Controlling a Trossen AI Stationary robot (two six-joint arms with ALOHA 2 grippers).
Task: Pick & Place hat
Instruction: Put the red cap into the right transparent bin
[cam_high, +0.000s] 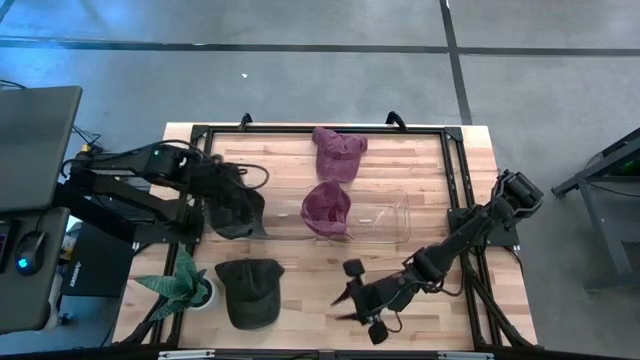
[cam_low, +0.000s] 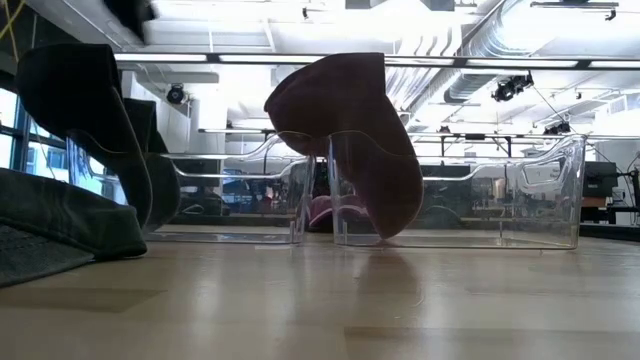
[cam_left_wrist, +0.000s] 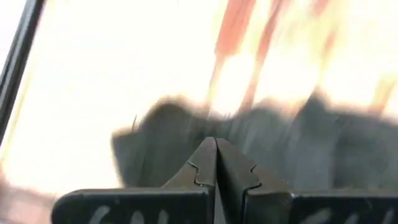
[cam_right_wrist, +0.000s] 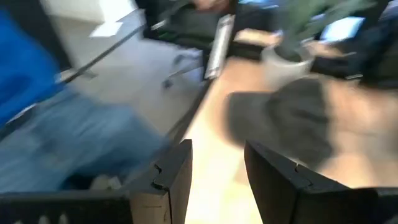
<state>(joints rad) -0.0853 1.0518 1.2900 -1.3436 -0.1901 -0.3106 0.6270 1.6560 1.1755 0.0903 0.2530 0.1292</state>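
Note:
A dark hat (cam_high: 238, 215) hangs at the left end of the clear container (cam_high: 385, 218), with my left gripper (cam_high: 228, 200) shut above it. In the low view this dark hat (cam_low: 85, 110) droops from high up. A second dark hat (cam_high: 248, 290) lies flat on the table near the front edge. One maroon hat (cam_high: 327, 208) is draped over the container's rim, and another maroon hat (cam_high: 338, 152) lies on the table's far side. My right gripper (cam_high: 345, 298) hovers open to the right of the flat dark hat, with nothing between its fingers. My left gripper (cam_left_wrist: 216, 146) has its two fingers closed together, tips clear above the dark hat's cloth (cam_left_wrist: 186, 134), coming from above and slanting down. It has no part of the hat. The hat hangs below the fingers; whether its lower end touches the table, I cannot tell.
A potted plant (cam_high: 185, 285) stands at the near left corner beside the flat dark hat. A black frame (cam_high: 455, 170) runs around the table's far and side edges. Bare wood lies between the container and the front edge.

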